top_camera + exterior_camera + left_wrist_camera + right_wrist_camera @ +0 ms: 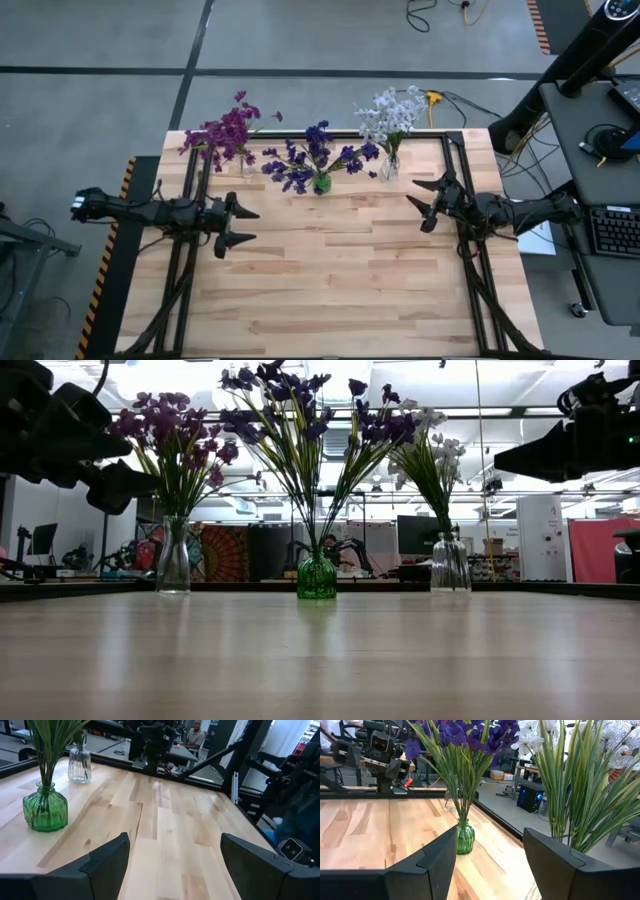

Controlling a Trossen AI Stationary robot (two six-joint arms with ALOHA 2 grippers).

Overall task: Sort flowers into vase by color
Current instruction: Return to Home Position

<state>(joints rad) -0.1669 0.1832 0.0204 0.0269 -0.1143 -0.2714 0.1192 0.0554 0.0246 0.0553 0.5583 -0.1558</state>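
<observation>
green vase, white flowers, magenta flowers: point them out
green vase (317,577), low view, on its glass belly
white flowers (390,112), high view, on the blossom cluster
magenta flowers (229,130), high view, on the blossom cluster

Robot lab: monitor (418,533), cables (424,14), keyboard (612,231)

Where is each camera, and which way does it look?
High view: overhead, looking straight down on the table; left gripper and right gripper both show.
Low view: tabletop height, facing three vases; grippers in upper corners.
Left wrist view: on left arm, facing right arm; own open fingers show.
Right wrist view: likewise from right arm, facing left arm.
Both wrist views share the green vase.
</observation>
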